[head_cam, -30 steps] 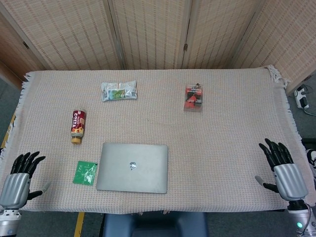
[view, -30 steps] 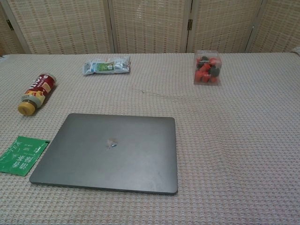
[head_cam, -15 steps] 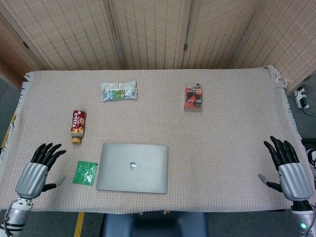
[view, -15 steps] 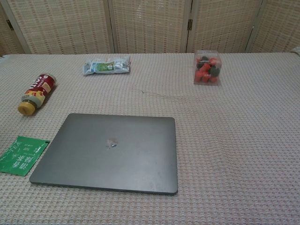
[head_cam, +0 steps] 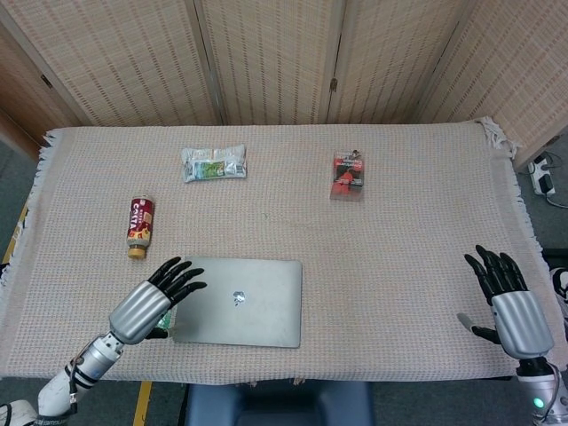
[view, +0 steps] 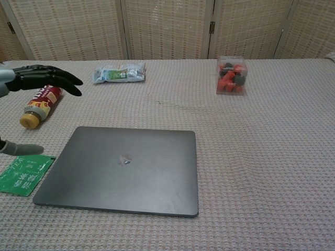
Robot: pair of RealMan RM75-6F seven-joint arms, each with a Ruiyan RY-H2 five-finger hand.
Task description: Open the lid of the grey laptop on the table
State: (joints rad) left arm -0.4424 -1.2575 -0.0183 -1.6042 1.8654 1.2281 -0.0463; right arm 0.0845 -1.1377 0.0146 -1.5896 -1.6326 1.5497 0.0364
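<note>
The grey laptop [head_cam: 240, 301] [view: 123, 169] lies flat with its lid down near the table's front edge, left of centre. My left hand [head_cam: 151, 302] [view: 31, 78] hovers at the laptop's left edge, fingers spread and empty, its fingertips reaching over the lid's left corner. My right hand [head_cam: 508, 306] stays far off at the table's right front corner, fingers apart, holding nothing; the chest view does not show it.
A green packet [view: 23, 173] lies left of the laptop, partly under my left hand. A red bottle [head_cam: 139, 225] lies on its side behind it. A snack bag [head_cam: 214, 162] and a clear box of red items [head_cam: 348, 175] sit further back.
My left hand has swept right and forward from the table's left front corner to the laptop's left edge, now covering the green packet. The right hand barely shifted. The laptop has not moved.
</note>
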